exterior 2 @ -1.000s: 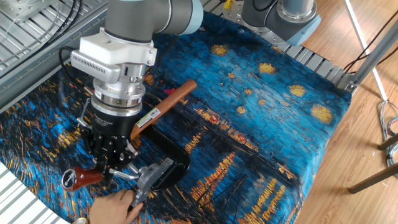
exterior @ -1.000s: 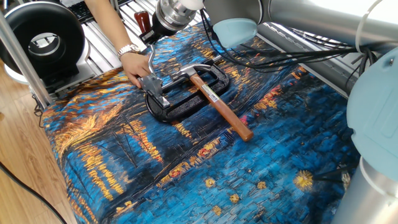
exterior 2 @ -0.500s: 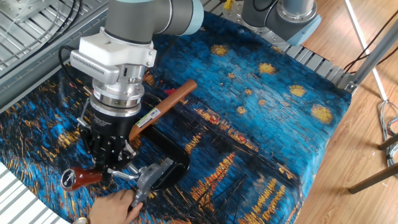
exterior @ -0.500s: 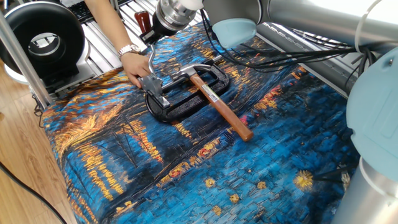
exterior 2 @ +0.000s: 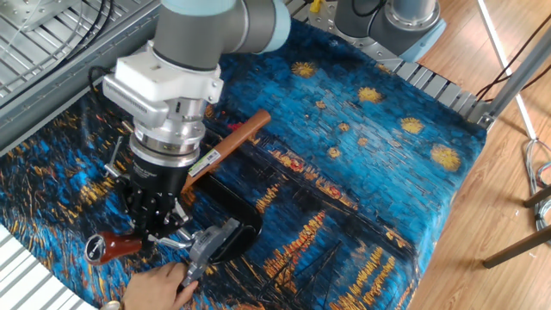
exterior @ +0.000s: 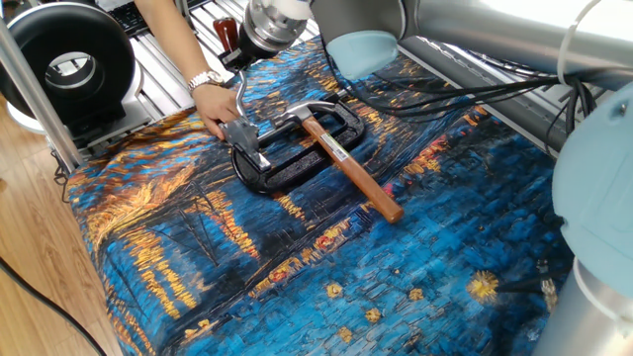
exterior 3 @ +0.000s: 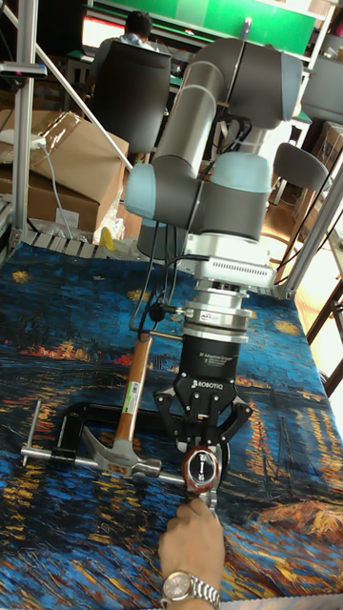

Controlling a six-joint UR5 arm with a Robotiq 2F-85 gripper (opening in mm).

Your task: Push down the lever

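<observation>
The lever is a thin bent silver rod (exterior: 238, 94) with a dark red end (exterior 3: 202, 470), hinged to a silver bracket (exterior 2: 213, 244) on a black oval base (exterior: 297, 168). In the tall fixed view my gripper (exterior 3: 202, 448) points down at a slant, fingertips together right at the red end (exterior 2: 112, 248). In the other fixed view the tips rest on the rod just beside the red end. Nothing is held between the fingers. A person's hand (exterior 3: 194, 541) holds the bracket.
A wooden-handled hammer (exterior: 348, 170) lies across the black base, its steel head (exterior 3: 119, 458) beside the bracket. A blue and orange painted cloth (exterior 2: 344, 181) covers the table. A black round device (exterior: 67, 61) stands past the table's far left edge.
The arm's wrist has tilted and shifted slightly, while the gripper tip stays at the lever's red end. Lever, hammer and hand have not visibly moved.
</observation>
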